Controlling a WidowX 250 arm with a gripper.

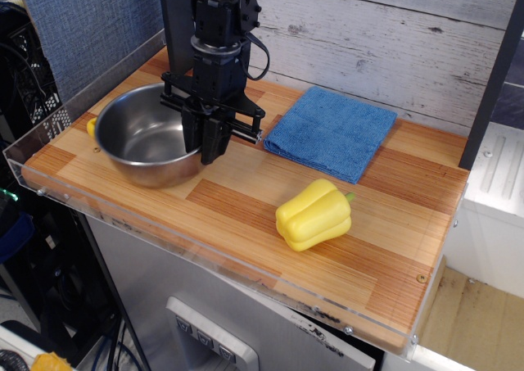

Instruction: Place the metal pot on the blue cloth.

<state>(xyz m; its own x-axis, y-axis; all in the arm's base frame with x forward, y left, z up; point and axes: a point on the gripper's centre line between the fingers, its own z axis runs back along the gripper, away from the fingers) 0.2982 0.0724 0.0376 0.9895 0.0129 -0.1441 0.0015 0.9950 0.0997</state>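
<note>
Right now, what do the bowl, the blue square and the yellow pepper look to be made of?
The metal pot looks like polished stainless steel: it mirrors its surroundings. The blue cloth seems a fuzzy microfibre towel, matte and folded. The yellow pepper is probably plastic or rubber, smooth with a dull sheen; likely a toy.

A shiny silver metal pot (147, 133), blue cloth (332, 132), yellow pepper (313, 214), black gripper (205, 144), striped brown wooden table (246, 199).
</note>
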